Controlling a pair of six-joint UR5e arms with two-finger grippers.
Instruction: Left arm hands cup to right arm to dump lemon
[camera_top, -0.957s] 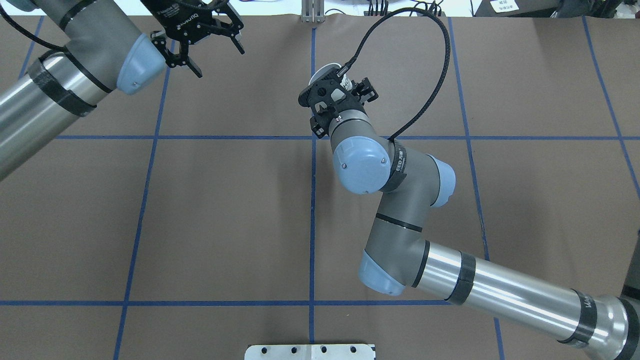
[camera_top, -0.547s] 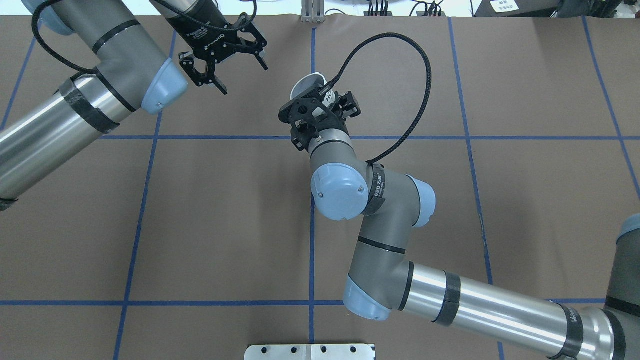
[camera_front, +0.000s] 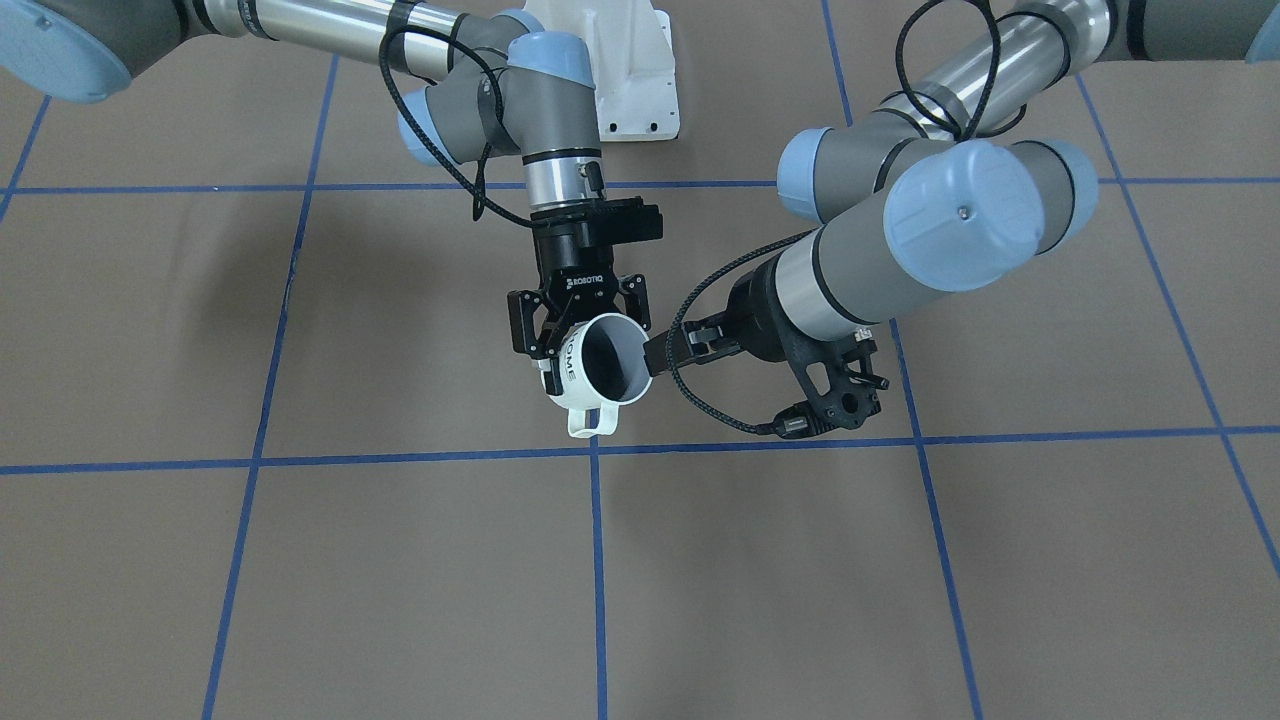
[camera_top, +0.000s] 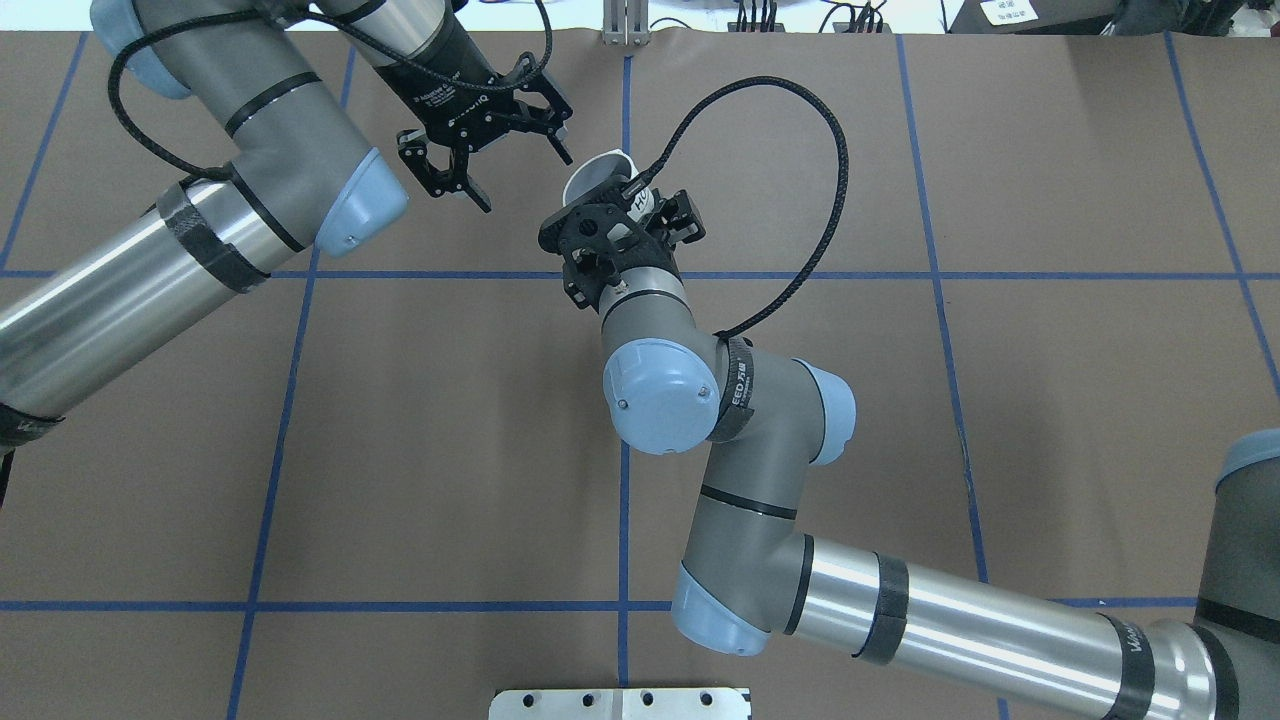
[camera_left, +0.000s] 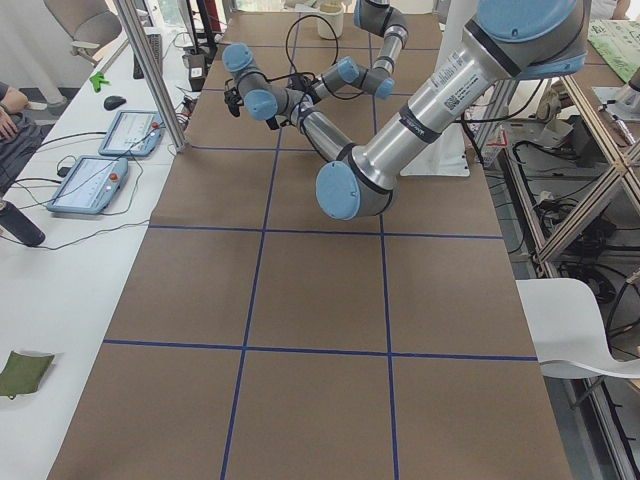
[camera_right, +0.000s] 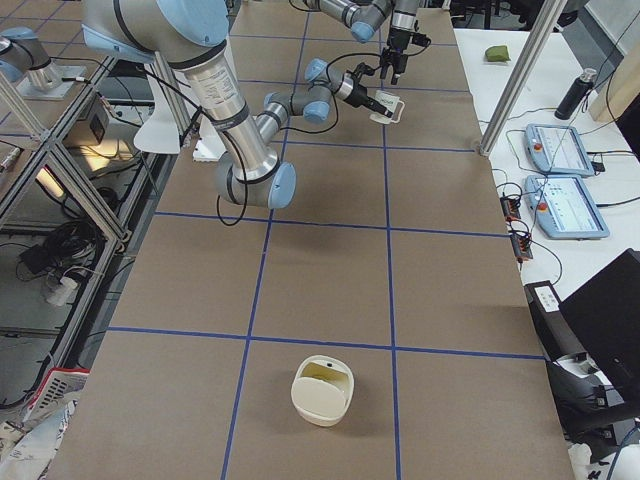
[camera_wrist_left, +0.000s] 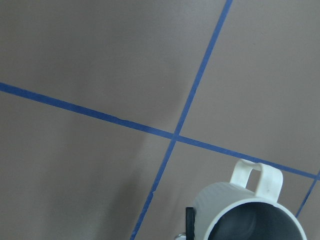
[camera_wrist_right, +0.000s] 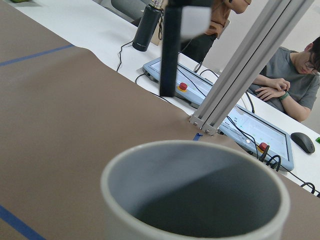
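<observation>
My right gripper (camera_front: 580, 332) is shut on the off-white cup (camera_front: 568, 368) with black "HOME" lettering and holds it above the table, tipped on its side with the handle (camera_front: 590, 422) low. In the overhead view the cup's rim (camera_top: 597, 168) shows beyond the right gripper (camera_top: 632, 205). The cup fills the lower middle of the right wrist view (camera_wrist_right: 195, 195); its grey inside shows no lemon. My left gripper (camera_top: 527, 182) is open, just left of the cup and apart from it. In the front view the left gripper (camera_front: 668, 350) points at the cup's rim. The left wrist view shows the cup (camera_wrist_left: 240, 210).
Brown paper with a blue tape grid covers the table (camera_top: 450, 440). A cream container (camera_right: 320, 390) stands at the far right end. Teach pendants (camera_right: 560, 150), a dark bottle (camera_right: 577, 92) and a seated person (camera_wrist_right: 295, 75) are beyond the far edge. A metal plate (camera_top: 620, 703) lies at the near edge.
The left arm has swung right and the right arm has carried the cup left, so the open left gripper and the cup are now close together.
</observation>
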